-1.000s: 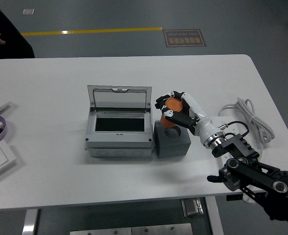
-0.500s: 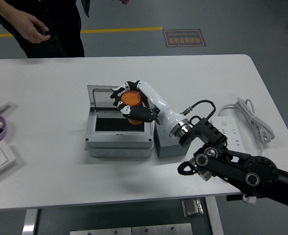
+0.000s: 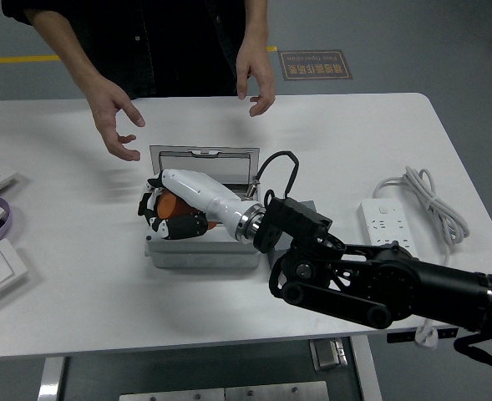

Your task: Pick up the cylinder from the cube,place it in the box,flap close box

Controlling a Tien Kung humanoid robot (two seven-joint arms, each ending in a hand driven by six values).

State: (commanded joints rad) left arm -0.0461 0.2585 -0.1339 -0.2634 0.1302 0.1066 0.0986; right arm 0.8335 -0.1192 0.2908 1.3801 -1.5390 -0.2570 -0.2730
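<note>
The white-and-black right hand [image 3: 169, 215] grasps the smooth orange cylinder [image 3: 177, 206], now carried leftward over the grey plastic box [image 3: 202, 251] mid-desk.

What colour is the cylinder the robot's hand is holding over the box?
Orange. The cylinder shows between the right hand's fingers in the head view.

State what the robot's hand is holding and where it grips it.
The right hand holds the orange cylinder, fingers wrapped around its side, over the open grey box.

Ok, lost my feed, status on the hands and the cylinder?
Right hand shut on cylinder, low over box. Left hand not in view. Lid up. Person's hands hover beyond box.
</note>
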